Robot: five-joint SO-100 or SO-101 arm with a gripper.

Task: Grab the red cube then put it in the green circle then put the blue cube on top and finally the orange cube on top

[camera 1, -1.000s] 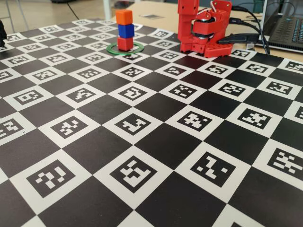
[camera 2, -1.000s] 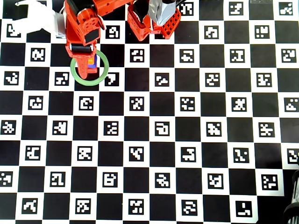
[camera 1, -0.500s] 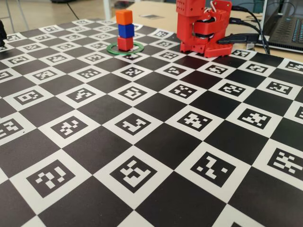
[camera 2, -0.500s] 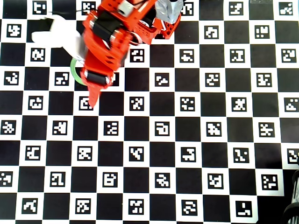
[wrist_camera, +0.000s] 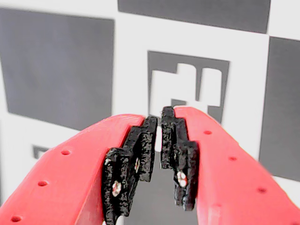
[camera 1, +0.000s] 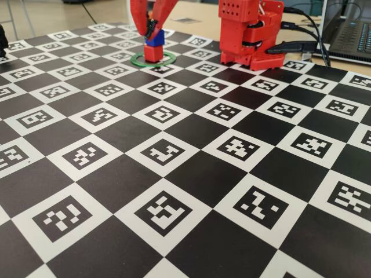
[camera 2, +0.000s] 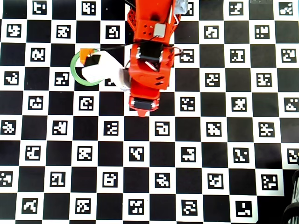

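The red cube (camera 1: 153,53) stands inside the green circle (camera 1: 171,58) with the blue cube (camera 1: 155,40) on top of it. In the fixed view the raised red fingers hide the orange cube. The overhead view shows the orange cube (camera 2: 85,54) at the upper left of the green circle (camera 2: 73,67), topping the stack. My gripper (camera 2: 141,111) hangs above the board, to the right of and below the ring, apart from the stack. In the wrist view the gripper (wrist_camera: 161,125) is shut, its black pads nearly touching, with nothing between them. In the fixed view the gripper (camera 1: 149,30) points down.
The red robot base (camera 1: 249,35) stands at the back of the checkerboard with cables and a laptop (camera 1: 351,35) to its right. The white wrist camera housing (camera 2: 103,70) overlaps the ring from above. A dark object (camera 2: 292,210) sits at the lower right corner.
The arm has swung right, away from above the ring, and reached out over the board. The three-cube stack has stayed put in the green circle.
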